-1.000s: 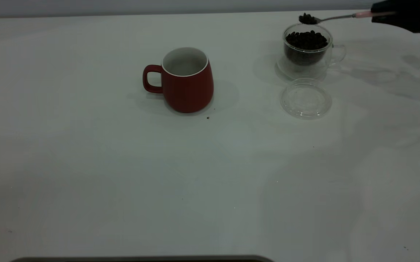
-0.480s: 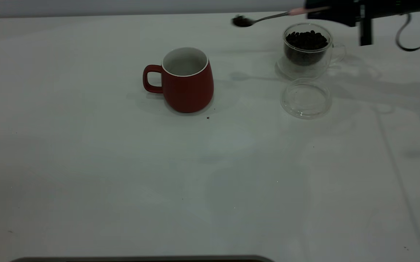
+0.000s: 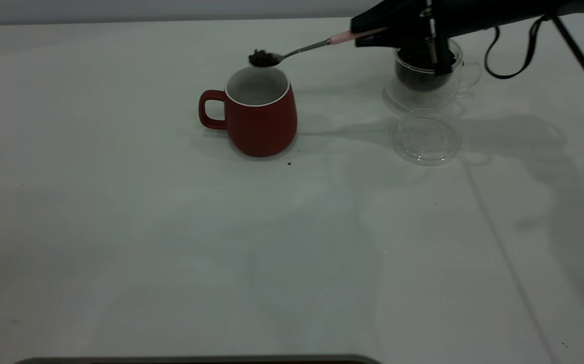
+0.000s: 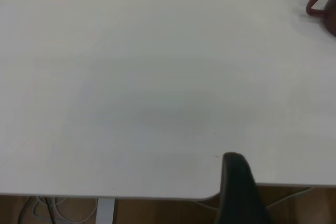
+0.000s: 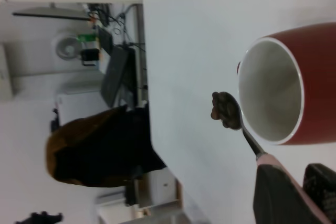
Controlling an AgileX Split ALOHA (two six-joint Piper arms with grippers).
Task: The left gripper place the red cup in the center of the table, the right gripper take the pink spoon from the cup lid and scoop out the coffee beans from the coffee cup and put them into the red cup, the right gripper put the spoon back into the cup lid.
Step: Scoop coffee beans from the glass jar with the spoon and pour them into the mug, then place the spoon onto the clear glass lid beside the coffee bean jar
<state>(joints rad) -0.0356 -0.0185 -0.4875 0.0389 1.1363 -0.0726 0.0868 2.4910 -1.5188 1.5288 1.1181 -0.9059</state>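
Note:
The red cup (image 3: 259, 114) stands upright mid-table, handle to the left, its white inside bare; it also shows in the right wrist view (image 5: 286, 90) and at the edge of the left wrist view (image 4: 321, 8). My right gripper (image 3: 372, 31) is shut on the pink spoon (image 3: 340, 37) by its pink handle. The spoon's bowl holds coffee beans (image 3: 263, 58) just above the red cup's far rim. The coffee cup (image 3: 423, 78), with beans inside, is partly hidden behind the right gripper. The cup lid (image 3: 425, 137) lies bare in front of it. My left gripper (image 4: 237, 190) hangs at the table's edge, far from the cups.
The white table (image 3: 170, 227) has a small dark speck (image 3: 289, 163) just in front of the red cup. The right arm's black cable (image 3: 514, 60) hangs above the table's far right part.
My right gripper has carried the loaded spoon leftwards, from above the coffee cup to above the red cup's rim. The cups and the lid have not moved.

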